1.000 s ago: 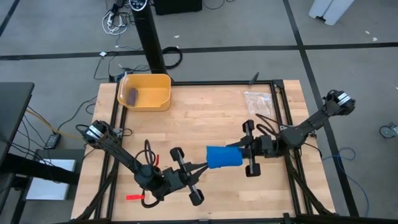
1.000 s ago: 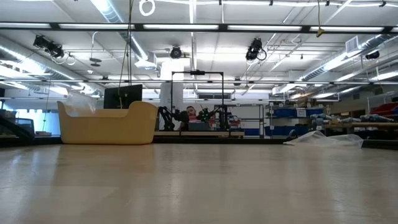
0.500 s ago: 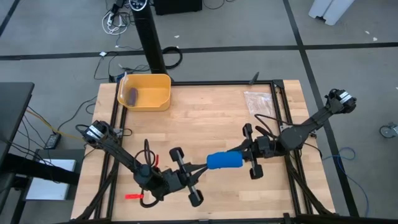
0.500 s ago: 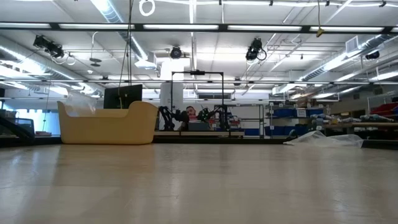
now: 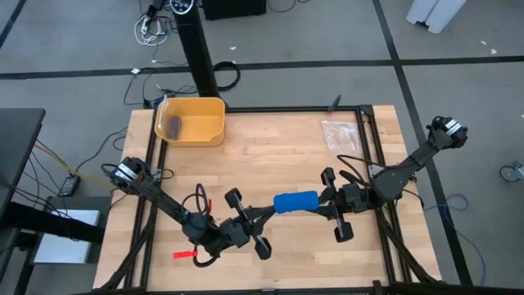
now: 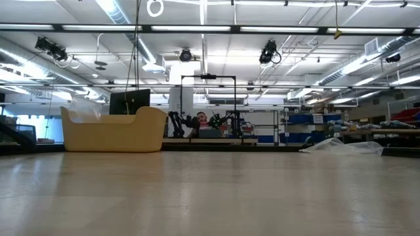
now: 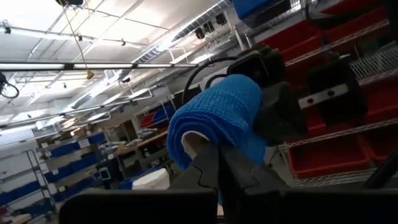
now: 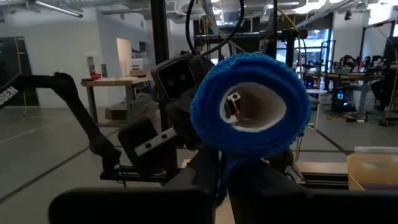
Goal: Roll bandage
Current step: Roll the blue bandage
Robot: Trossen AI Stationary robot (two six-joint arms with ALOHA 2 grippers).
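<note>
Two tools hold one thing between them above the near half of the wooden desk (image 5: 270,156): the bright blue soft fabric bandage (image 5: 295,201), already wound into a short cylinder around a pale hollow core. The left tool (image 5: 267,215) pinches its left end, fingers pressed onto the roll; the right tool (image 5: 322,202) pinches the opposite end, fingers closed over the rim beside the core opening. I judge the main risk to be the roll slackening: if either tool loosens or twists against the other, the outer wrap could spring loose and unwind. Pulling apart could telescope the layers off the core or drop the roll. Farther back, a crinkly clear plastic packet (image 5: 337,133) lies near the right edge, and a yellow plastic tub (image 5: 191,121) holding a dull purple-grey small cylinder (image 5: 174,126) sits at the far left.
</note>
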